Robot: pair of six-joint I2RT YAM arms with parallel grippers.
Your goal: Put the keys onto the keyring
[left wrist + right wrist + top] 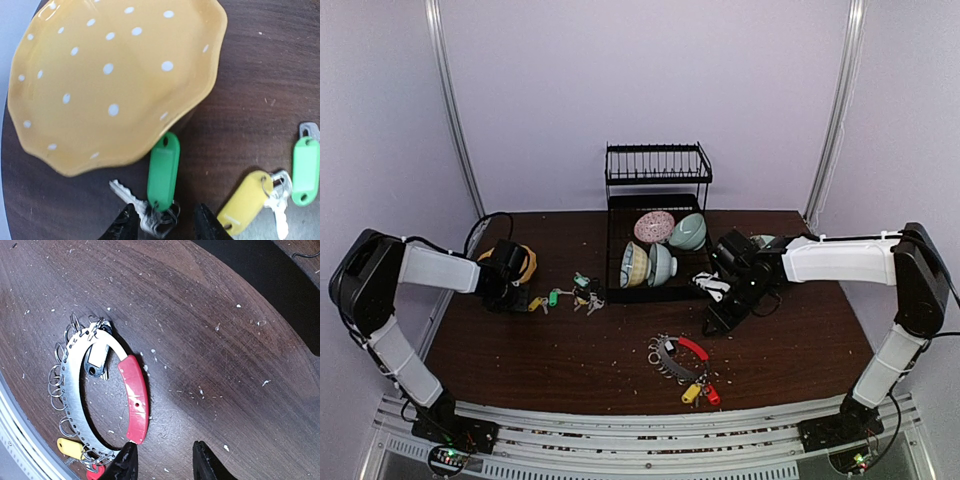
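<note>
A silver key with a dark green tag (163,172) lies on the brown table beside a yellow dotted bowl (110,75). My left gripper (164,227) stands open astride the key's head and small rings. Two more keys, one yellow-tagged (245,202) and one light green-tagged (305,170), lie to its right. From above, the left gripper (510,290) is at the table's left, with loose keys (585,292) further right. The keyring (75,390) lies flat near the front edge, its red sleeve (136,400) just left of my open, empty right gripper (164,465). Yellow (691,392) and red (712,396) tags hang on the keyring (680,358).
A black dish rack (655,165) stands at the back centre with several bowls in its lower tray. The yellow bowl (527,262) sits right behind the left gripper. The right gripper (717,322) hovers just in front of the rack's right corner. Light crumbs speckle the table.
</note>
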